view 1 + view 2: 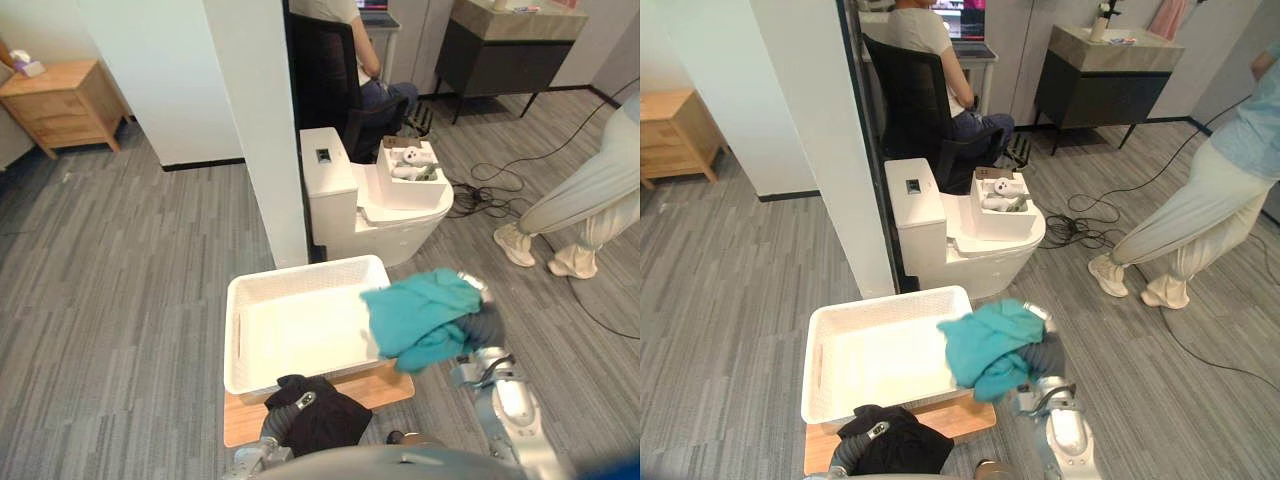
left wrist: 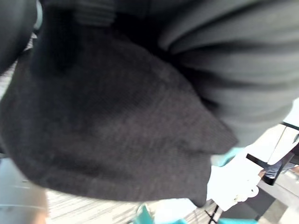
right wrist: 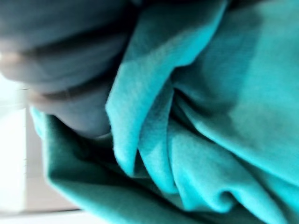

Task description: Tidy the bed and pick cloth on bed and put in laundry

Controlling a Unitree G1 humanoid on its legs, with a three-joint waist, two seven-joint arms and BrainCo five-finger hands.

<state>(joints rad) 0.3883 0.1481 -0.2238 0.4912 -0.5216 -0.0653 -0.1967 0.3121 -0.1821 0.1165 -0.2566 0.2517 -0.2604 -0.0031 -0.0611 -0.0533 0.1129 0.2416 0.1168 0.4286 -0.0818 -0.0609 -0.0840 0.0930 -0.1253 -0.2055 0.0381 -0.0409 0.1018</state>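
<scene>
We see the teal cloth [image 1: 425,315] bunched over the robot's right hand [image 1: 486,326] at the white laundry basket's [image 1: 300,280] three o'clock rim, the black cloth [image 1: 322,418] draped over its left hand [image 2: 243,65] at six o'clock — how either hand grips, we cannot tell.

A grey plank floor [image 1: 130,260] is seen, and a low wooden board [image 1: 245,422] is laid on it, with a white basket [image 1: 300,275] carried directly on the board. From the basket, a white toilet [image 1: 400,225] is stood at 1 o'clock and a wooden nightstand [image 1: 65,100] at 10 o'clock, well apart. Black cables [image 1: 500,180] and a person's shoes [image 1: 515,245] are found at 2 o'clock
</scene>
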